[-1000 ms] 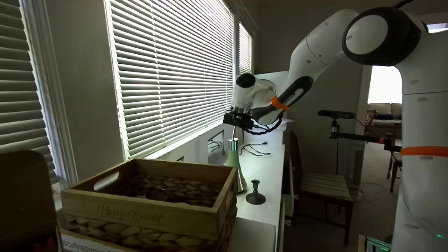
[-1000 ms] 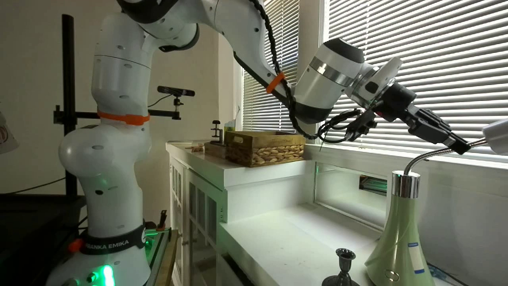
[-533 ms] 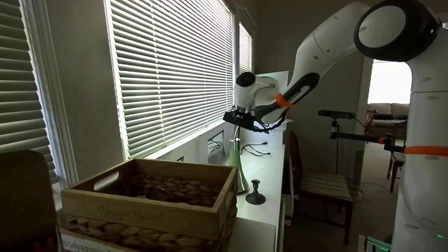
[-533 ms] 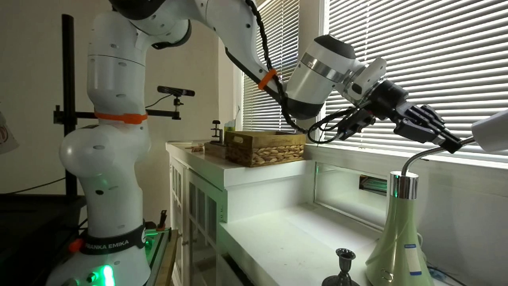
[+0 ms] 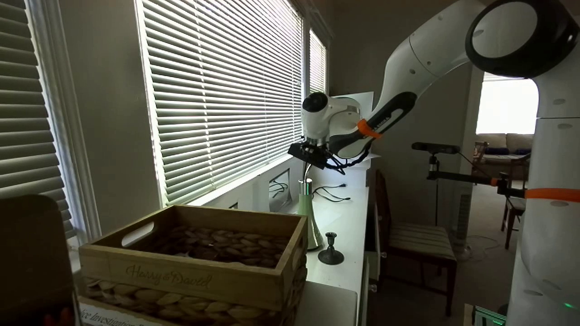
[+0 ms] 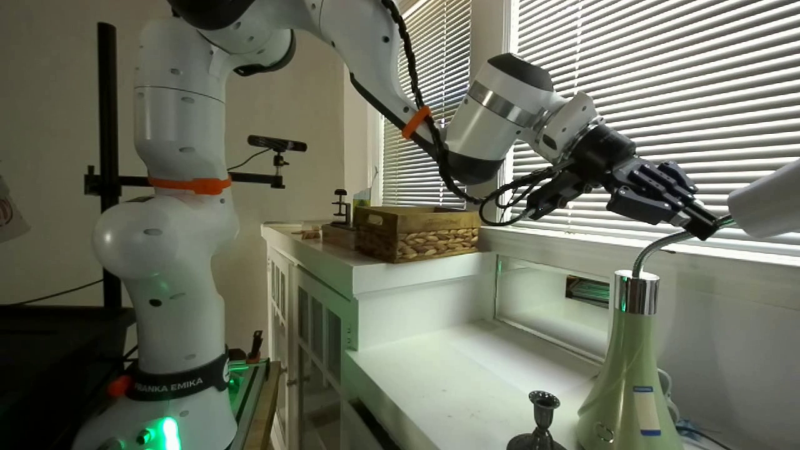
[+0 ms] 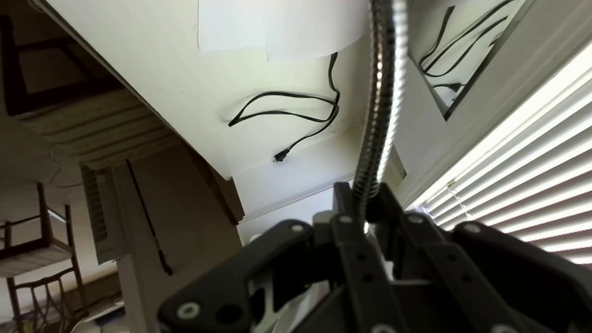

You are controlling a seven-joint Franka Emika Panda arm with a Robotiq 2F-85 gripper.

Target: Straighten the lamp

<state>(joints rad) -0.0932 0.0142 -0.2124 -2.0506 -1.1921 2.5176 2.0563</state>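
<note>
In an exterior view the lamp [image 6: 632, 375] stands on the tabletop [image 6: 462, 375], its neck [image 6: 662, 242] arching over to a pale head [image 6: 765, 203]. In an exterior view it rises beyond the crate [image 5: 181, 272]. In the wrist view my gripper [image 7: 366, 203] pinches that neck. I judge this the bending step; next I should ease it upright, gently.

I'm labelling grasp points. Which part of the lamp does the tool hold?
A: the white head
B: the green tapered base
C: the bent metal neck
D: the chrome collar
C: in the wrist view the tool has its jaws on either side of the ribbed metal neck, and in an exterior view it meets the neck between the chrome collar and the white head.
</note>
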